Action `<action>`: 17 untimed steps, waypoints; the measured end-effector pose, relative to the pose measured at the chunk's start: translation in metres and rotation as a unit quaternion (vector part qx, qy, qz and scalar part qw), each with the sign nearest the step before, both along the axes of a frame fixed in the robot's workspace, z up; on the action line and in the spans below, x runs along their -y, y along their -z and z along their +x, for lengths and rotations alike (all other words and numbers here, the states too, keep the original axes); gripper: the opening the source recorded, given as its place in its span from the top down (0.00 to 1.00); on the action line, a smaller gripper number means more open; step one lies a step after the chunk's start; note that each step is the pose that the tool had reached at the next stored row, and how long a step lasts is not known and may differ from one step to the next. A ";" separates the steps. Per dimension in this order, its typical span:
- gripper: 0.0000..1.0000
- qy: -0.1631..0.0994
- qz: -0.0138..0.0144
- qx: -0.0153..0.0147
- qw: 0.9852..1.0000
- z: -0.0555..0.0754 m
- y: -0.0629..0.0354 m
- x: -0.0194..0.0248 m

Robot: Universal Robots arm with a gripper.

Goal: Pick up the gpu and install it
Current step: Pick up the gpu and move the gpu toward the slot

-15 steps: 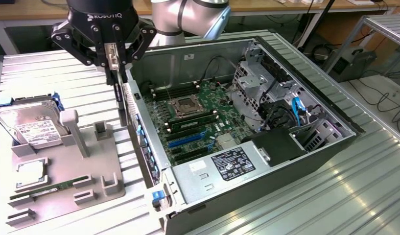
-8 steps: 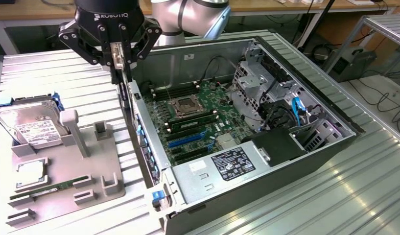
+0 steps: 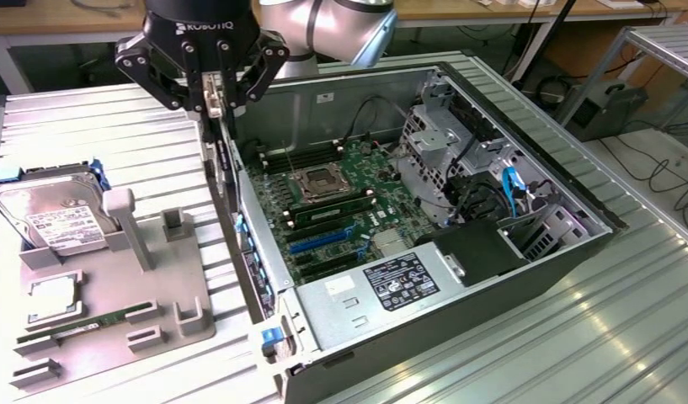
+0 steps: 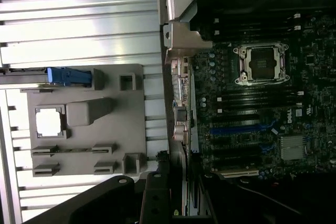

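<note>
My gripper [image 3: 215, 99] hangs above the open computer case's [image 3: 568, 252] wall on the exterior view's left. It is shut on the gpu [image 3: 216, 160], a slim dark card that hangs upright and shows edge-on, its lower end near the top of that wall. In the exterior view the gpu's silvery bracket [image 4: 177, 30] shows up between the gripper's fingers. The blue expansion slots [image 3: 321, 241] [image 4: 244, 128] lie bare on the board, below and to the exterior view's right of the card.
A grey fixture plate [image 3: 152, 295] on the exterior view's left carries a silver hard drive [image 3: 57, 220], a processor [image 3: 54, 295] and a green RAM stick [image 3: 80, 328]. Inside the case sit a processor socket [image 3: 321, 181], a power supply [image 3: 394, 282] and drive cages [image 3: 445, 143].
</note>
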State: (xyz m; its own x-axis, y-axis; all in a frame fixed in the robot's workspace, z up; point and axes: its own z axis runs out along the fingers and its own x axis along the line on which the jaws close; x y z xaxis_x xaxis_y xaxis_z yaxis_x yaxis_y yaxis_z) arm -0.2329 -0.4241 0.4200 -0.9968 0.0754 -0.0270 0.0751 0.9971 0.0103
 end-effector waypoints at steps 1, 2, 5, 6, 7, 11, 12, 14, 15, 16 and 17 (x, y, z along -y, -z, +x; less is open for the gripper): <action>0.74 0.000 0.000 0.000 1.000 0.001 0.0000 0.0000; 0.74 0.000 0.000 0.000 1.000 0.002 0.0000 0.0000; 0.74 0.000 0.000 0.000 1.000 0.005 0.0000 0.0000; 0.74 0.000 0.000 0.000 1.000 0.006 0.0000 0.0000; 0.74 0.000 0.000 0.000 1.000 0.006 0.0000 0.0000; 0.74 0.000 0.000 0.000 1.000 0.009 0.0001 0.0000; 0.74 0.000 0.000 0.000 1.000 0.010 0.0001 -0.0001; 0.74 0.000 0.000 0.000 1.000 0.013 0.0000 -0.0006; 0.74 0.000 0.000 0.000 1.000 0.014 0.0001 -0.0006; 0.74 0.000 0.000 0.000 1.000 0.015 0.0001 -0.0005; 0.74 0.000 0.000 0.000 1.000 0.015 0.0001 -0.0006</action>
